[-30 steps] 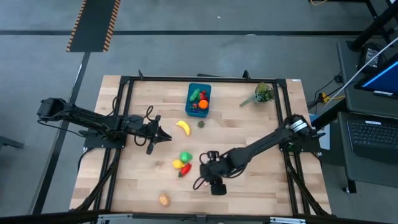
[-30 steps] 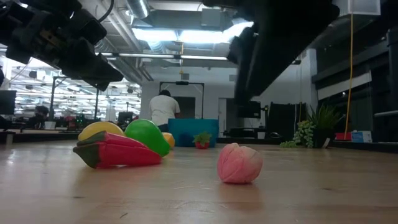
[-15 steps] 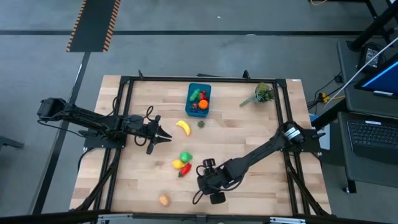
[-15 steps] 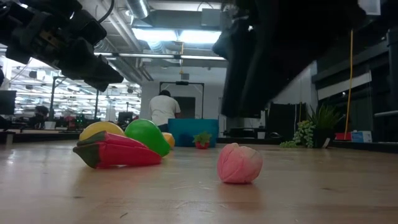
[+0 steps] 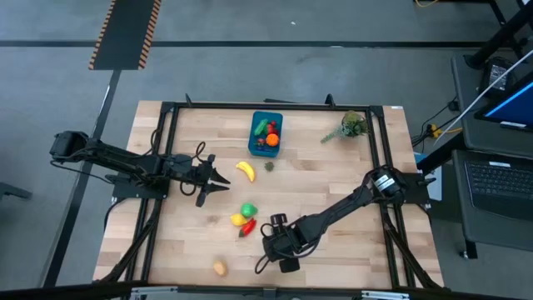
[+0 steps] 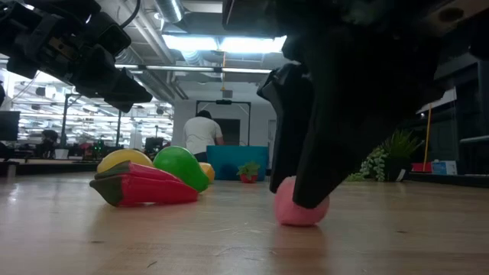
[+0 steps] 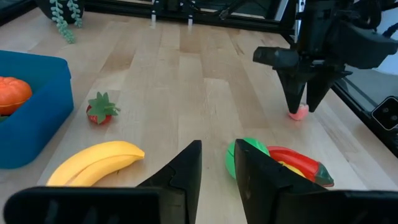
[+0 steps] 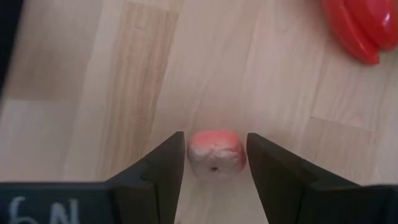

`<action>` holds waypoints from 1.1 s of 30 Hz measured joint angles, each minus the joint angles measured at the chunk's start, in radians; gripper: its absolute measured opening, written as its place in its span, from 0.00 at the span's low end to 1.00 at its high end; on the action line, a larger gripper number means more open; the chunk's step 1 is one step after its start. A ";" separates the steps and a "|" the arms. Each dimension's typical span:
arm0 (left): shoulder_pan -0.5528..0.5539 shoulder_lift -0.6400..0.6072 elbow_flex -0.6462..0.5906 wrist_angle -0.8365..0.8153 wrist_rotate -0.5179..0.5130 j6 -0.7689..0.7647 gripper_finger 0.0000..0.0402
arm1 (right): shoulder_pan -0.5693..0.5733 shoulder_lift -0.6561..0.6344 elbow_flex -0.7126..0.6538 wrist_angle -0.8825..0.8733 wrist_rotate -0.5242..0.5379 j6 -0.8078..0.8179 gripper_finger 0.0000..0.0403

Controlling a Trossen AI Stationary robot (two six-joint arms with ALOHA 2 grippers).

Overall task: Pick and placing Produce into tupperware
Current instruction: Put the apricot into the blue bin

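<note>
Pink toy fruit (image 8: 215, 154) sits between the right end effector's (image 8: 214, 163) parted, unclosed fingers.

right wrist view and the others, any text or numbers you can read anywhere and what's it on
Right wrist view: pale marks on the dark strip along the picture's bottom edge, by the right gripper; they look like "6N" but are cut off, so this reading is unsure.
High view: the monitor beside the table glows blue; nothing on it is legible.
Low view: items on the shelves in the room behind are too small to read.
Left wrist view: no text.
</note>
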State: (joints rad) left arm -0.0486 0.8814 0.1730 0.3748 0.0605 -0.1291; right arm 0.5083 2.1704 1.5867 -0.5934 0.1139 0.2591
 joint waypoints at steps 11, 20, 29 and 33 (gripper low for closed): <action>0.000 0.000 0.000 0.000 0.000 0.000 0.19 | 0.000 0.004 0.000 0.002 0.000 -0.001 0.44; 0.000 0.000 0.000 0.000 0.000 0.000 0.15 | 0.000 0.004 -0.001 -0.006 0.000 -0.001 0.44; 0.000 0.000 0.000 0.000 0.000 0.000 0.12 | 0.000 0.004 -0.001 -0.011 -0.002 0.001 0.35; 0.000 0.000 0.000 0.000 0.000 0.000 0.11 | -0.002 0.004 -0.001 -0.011 -0.001 0.001 0.24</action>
State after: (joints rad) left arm -0.0489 0.8814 0.1730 0.3748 0.0608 -0.1287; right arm 0.5065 2.1742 1.5856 -0.6041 0.1127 0.2600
